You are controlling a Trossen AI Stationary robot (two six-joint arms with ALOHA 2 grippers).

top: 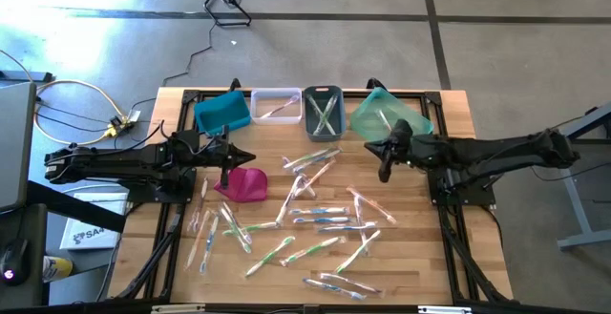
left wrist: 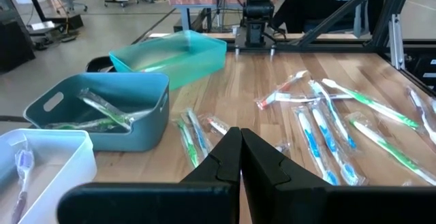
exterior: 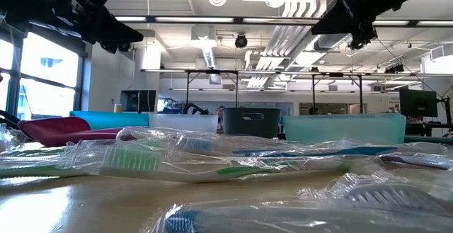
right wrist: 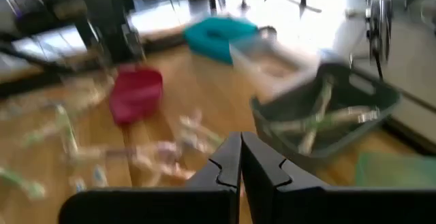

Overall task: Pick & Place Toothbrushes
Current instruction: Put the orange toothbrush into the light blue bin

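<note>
Toothbrushes point(top: 323, 115) in grey bin point(top: 323, 93).

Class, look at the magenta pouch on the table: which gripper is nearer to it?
Left. The left gripper hangs at the magenta pouch's edge; the right gripper is across the table, near the teal bin.

Magenta pouch point(top: 242, 185), grey bin point(top: 323, 113).

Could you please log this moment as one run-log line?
left gripper: shut, empty, raised beside magenta pouch | right gripper: shut, empty | plastic-wrapped toothbrushes: scattered on wooden table
</note>
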